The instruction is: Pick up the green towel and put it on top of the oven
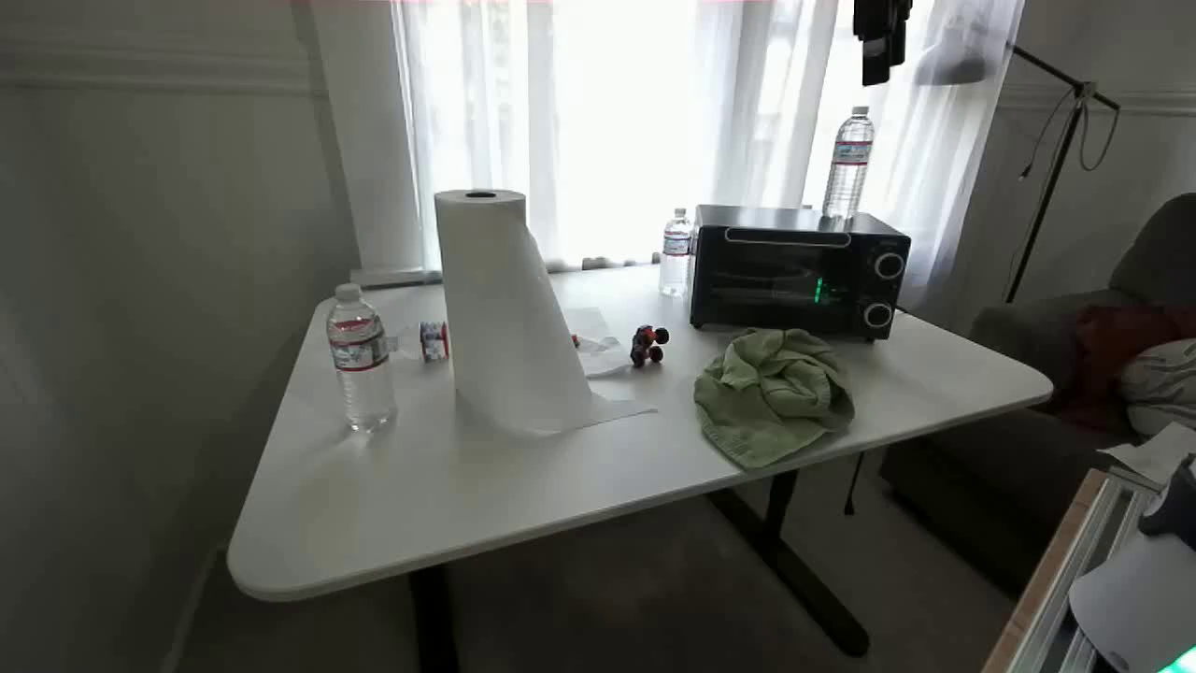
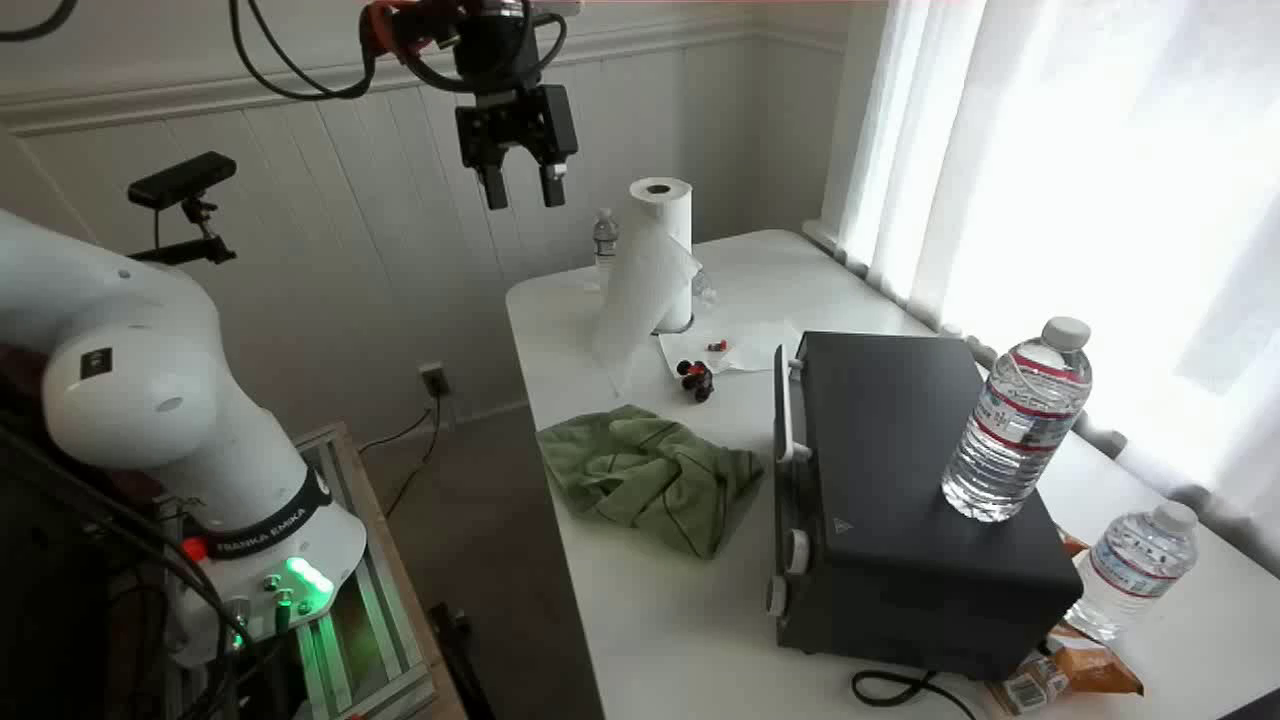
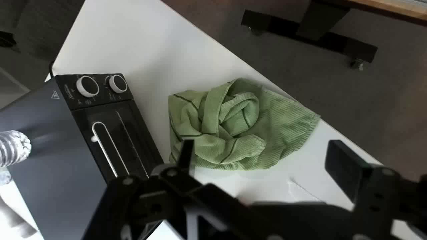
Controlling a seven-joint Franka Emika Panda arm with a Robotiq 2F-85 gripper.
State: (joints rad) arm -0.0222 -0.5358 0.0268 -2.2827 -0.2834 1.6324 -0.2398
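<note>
The green towel lies crumpled on the white table in front of the oven, near the table's edge. It shows in both exterior views (image 1: 774,397) (image 2: 650,475) and in the wrist view (image 3: 227,130). The black toaster oven stands behind it, in both exterior views (image 1: 775,280) (image 2: 890,430) and at the left of the wrist view (image 3: 60,133). My gripper (image 2: 525,190) is open and empty, high above the table with its fingers pointing down. It also shows at the top of an exterior view (image 1: 880,56) and in the wrist view (image 3: 262,155).
A water bottle (image 2: 1020,420) stands on the oven's top. Another bottle (image 2: 1135,565) and an orange packet (image 2: 1085,670) are behind the oven. A paper towel roll (image 1: 495,308), a bottle (image 1: 361,360) and a small toy car (image 1: 645,346) are farther along the white table (image 1: 392,514).
</note>
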